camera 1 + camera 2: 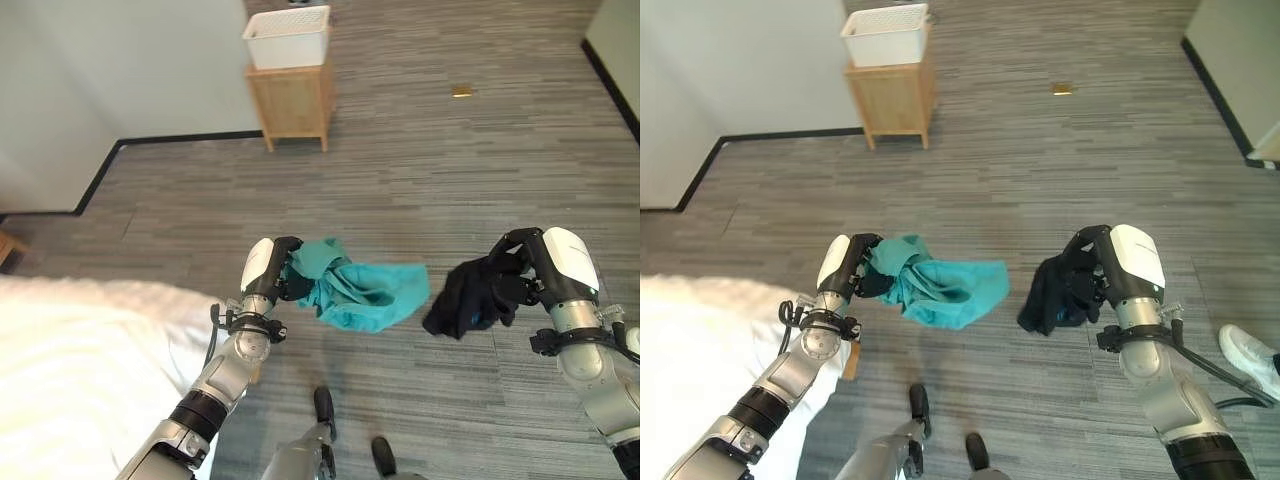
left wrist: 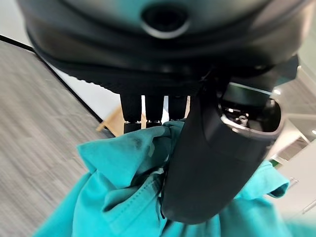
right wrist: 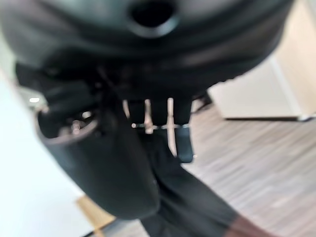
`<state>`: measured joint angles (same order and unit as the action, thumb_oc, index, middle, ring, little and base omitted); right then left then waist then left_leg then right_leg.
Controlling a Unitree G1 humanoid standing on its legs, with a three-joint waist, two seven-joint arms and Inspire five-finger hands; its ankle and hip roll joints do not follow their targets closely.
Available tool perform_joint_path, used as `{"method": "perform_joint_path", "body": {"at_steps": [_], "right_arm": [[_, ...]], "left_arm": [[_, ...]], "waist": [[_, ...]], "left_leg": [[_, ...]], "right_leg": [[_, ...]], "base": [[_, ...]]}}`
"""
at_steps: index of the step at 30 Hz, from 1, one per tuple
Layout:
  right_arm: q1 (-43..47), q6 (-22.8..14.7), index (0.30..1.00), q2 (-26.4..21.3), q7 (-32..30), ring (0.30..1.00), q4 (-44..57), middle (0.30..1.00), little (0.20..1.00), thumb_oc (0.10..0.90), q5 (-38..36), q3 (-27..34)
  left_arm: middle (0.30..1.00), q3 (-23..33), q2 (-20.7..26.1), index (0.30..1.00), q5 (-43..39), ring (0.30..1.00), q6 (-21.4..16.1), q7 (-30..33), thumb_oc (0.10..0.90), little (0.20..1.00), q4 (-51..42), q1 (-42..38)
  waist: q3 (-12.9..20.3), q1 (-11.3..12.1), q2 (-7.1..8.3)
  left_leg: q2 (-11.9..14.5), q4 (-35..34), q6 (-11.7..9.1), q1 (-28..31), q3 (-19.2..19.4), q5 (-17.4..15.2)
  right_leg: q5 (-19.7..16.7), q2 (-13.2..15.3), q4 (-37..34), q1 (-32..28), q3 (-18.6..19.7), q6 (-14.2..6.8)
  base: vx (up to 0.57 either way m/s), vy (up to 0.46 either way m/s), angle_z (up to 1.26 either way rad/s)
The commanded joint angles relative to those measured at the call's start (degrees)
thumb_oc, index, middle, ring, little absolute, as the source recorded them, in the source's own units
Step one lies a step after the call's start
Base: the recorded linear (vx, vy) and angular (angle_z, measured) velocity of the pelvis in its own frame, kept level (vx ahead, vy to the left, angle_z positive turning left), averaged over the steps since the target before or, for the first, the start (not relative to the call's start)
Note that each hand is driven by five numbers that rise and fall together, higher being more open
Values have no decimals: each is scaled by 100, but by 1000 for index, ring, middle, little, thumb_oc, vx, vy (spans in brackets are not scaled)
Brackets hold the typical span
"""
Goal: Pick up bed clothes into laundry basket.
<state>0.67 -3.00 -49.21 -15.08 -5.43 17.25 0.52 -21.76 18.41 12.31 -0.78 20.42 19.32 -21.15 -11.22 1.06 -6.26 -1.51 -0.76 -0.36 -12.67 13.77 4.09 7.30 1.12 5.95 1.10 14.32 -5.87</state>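
So both hands are loaded up right now. The left hand [image 1: 268, 268] has its fingers and thumb curled round a bunched teal garment [image 1: 365, 290], which spills out from the hand toward 3 o'clock and hangs above the grey floor [image 1: 430, 150]. In the left wrist view the thumb is pressed right across the teal cloth with the fingers tucked into the folds behind it.

The right hand [image 1: 545, 265] is clamped on a black garment [image 1: 468, 298], which droops from the hand toward 9 o'clock, so the two pieces hang near each other but apart, teal at 9 and black at 3.

The white laundry basket [image 1: 288, 38] sits way up at 12 o'clock on top of a small wooden cabinet [image 1: 292, 103] against the wall. The white bed [image 1: 70, 360] is down at 8 o'clock, just beside the left arm. A person's white shoe [image 1: 1250, 358] shows at 4 o'clock.
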Motion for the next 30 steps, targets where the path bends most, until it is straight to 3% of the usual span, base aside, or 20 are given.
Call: {"method": "perform_joint_path", "body": {"at_steps": [1,2,5,8,11,13,15,17,18,20,22,24,27,28,29,30], "right_arm": [[1001,-238,300,-291,-250,300,522,300,300,400,160,270],[1102,-243,300,-276,-211,300,569,300,300,400,206,202],[1145,-218,300,-315,-158,300,661,300,300,400,267,219],[1200,-232,300,-434,-168,300,975,300,300,400,327,406],[1158,-272,300,-489,-312,300,1280,300,300,400,326,701],[1219,-343,300,-631,-407,300,1505,300,300,400,310,879],[1219,-333,300,-635,-384,300,1548,300,300,400,300,890],[1355,-386,300,-774,-414,300,1775,300,300,400,288,921],[1327,-370,300,-775,-463,300,1819,300,300,400,303,1015],[1231,-374,300,-741,-339,300,1993,300,300,400,309,1060],[1269,-384,300,-748,-348,300,2117,300,300,400,219,1063],[1485,-351,300,-843,-448,300,1969,300,300,400,159,893],[1716,-304,300,-988,-459,300,1827,300,300,400,58,675],[1762,-254,300,-1139,-423,300,1647,300,300,400,4,579],[1765,-261,300,-1153,-428,300,1634,300,300,400,0,563],[1707,-273,300,-1186,-425,300,1580,300,300,400,-15,571]], "left_arm": [[300,204,417,300,-53,300,-277,261,400,300,-285,-741],[300,296,560,300,1,300,-251,244,400,300,-257,-697],[300,368,640,300,94,300,-235,235,400,300,-232,-679],[300,406,681,300,226,300,-192,252,400,300,-228,-741],[300,374,643,300,300,300,-186,266,400,300,-171,-905],[300,313,582,300,392,300,-130,298,400,300,69,-1114],[300,295,572,300,407,300,-139,288,400,300,91,-1172],[300,267,569,300,466,300,-198,337,400,300,119,-1160],[300,255,536,300,471,300,-219,311,400,300,104,-1108],[300,323,483,300,362,300,-303,278,400,300,28,-903],[300,337,558,300,300,300,-315,292,400,300,-148,-845],[300,336,611,300,262,300,-306,323,400,300,-270,-786],[300,287,597,300,187,300,-288,333,400,300,-310,-796],[300,304,536,300,152,300,-298,309,400,300,-365,-673],[300,306,523,300,153,300,-299,309,400,300,-366,-661],[300,311,491,300,147,300,-317,300,400,300,-356,-605]], "waist": [[425,128,210],[379,167,134],[393,138,235],[411,-11,436],[443,-160,598],[500,-320,639],[513,-364,582],[719,-394,577],[778,-411,530],[778,-434,447],[576,-346,599],[511,-198,819],[498,-47,906],[566,34,774],[574,33,775],[613,51,670]], "left_leg": [[340,-424,-406,419,-292,202],[542,-424,-399,607,-278,91],[514,-424,-411,833,-322,-82],[394,-424,-389,1211,-368,-421],[200,-424,-337,1480,-593,-695],[53,-424,-378,1765,-908,-1038],[106,-424,-397,1803,-993,-1109],[214,-424,-502,2264,-1171,-1371],[332,-424,-570,2360,-1185,-1284],[650,376,-858,2228,-1036,-537],[786,1957,-777,1382,-1163,-144],[817,2778,-610,795,-1058,-177],[692,2751,-542,328,-929,-318],[355,1820,-554,217,-790,-556],[332,1736,-546,280,-783,-547],[136,1046,-570,311,-721,-502]], "right_leg": [[-764,182,2390,524,-110,-913],[-606,353,2624,929,-410,-750],[-431,453,2219,1020,-618,-655],[-143,39,1227,1106,-771,-652],[-562,-434,-164,1266,-906,-606],[-1057,-703,-806,1485,-1054,-724],[-1100,-725,-913,1514,-1174,-747],[-1318,-547,-776,1305,-1236,-674],[-1257,-467,-713,1252,-1249,-626],[-1182,-299,-529,1058,-1342,-556],[-990,-78,-436,828,-1289,-447],[-904,145,-499,586,-1184,-337],[-806,306,-573,353,-1137,-298],[-654,281,-673,104,-1103,-296],[-634,301,-682,78,-1102,-302],[-559,238,-740,-46,-1075,-319]], "base": [[387,-2,-22],[338,20,-17],[372,-40,-8],[431,-114,21],[455,-199,44],[504,-209,135],[346,-172,133],[577,-318,48],[443,-236,30],[383,-187,38],[288,-234,24],[250,-232,-14],[342,-98,-34],[409,-30,-45],[597,-25,-38],[344,12,34]]}}
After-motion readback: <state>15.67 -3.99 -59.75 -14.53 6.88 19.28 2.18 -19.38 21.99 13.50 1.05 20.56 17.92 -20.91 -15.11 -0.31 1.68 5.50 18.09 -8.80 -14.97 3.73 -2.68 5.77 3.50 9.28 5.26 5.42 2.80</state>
